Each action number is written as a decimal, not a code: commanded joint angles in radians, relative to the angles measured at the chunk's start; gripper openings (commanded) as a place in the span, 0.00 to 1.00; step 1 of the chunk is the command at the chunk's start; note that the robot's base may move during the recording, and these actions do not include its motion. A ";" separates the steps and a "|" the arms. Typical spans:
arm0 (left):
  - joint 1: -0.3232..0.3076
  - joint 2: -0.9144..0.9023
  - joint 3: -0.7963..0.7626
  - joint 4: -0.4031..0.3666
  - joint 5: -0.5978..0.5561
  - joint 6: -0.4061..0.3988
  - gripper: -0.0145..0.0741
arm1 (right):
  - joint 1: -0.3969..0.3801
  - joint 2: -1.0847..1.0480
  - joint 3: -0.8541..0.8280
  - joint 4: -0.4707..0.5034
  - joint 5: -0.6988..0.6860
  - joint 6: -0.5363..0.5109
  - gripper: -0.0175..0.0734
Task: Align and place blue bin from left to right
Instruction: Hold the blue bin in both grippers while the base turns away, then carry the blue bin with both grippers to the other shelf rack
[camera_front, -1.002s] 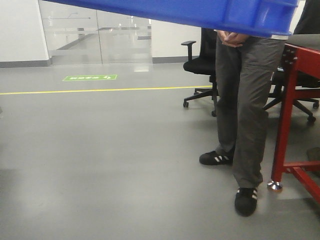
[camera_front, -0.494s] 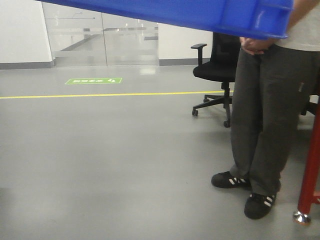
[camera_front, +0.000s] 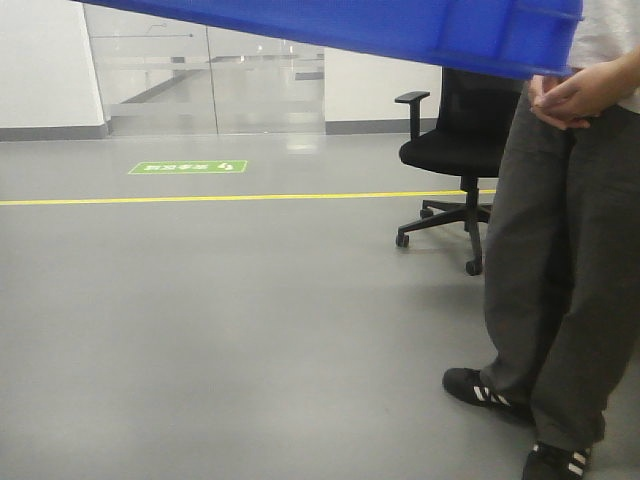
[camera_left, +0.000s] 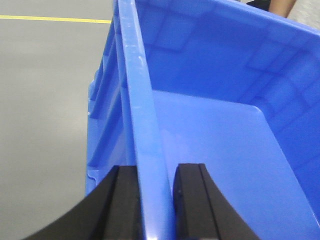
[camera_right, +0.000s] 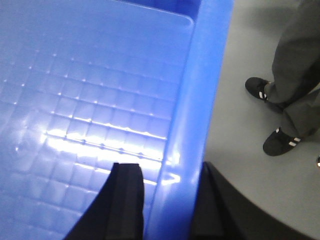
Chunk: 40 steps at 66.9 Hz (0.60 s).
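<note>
Bin (camera_left: 215, 150) — rim pinched by left gripper (camera_left: 156, 175), right gripper (camera_right: 168, 172).

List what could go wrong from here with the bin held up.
1. The person stands close by the right end of the bin; moving it rightward could strike them.
2. The left end effector and right end effector each pinch only the rim, and the bin looks tilted in the front view; it might slip or sag.
3. The chair stands behind the person and could narrow the path.
</note>
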 joint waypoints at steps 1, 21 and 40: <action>-0.002 -0.026 -0.012 -0.006 -0.110 0.021 0.04 | 0.002 -0.018 -0.014 0.003 -0.072 -0.036 0.12; -0.002 -0.026 -0.012 -0.006 -0.110 0.021 0.04 | 0.002 -0.018 -0.014 0.003 -0.072 -0.036 0.12; -0.002 -0.026 -0.012 -0.006 -0.110 0.021 0.04 | 0.002 -0.018 -0.014 0.003 -0.072 -0.036 0.12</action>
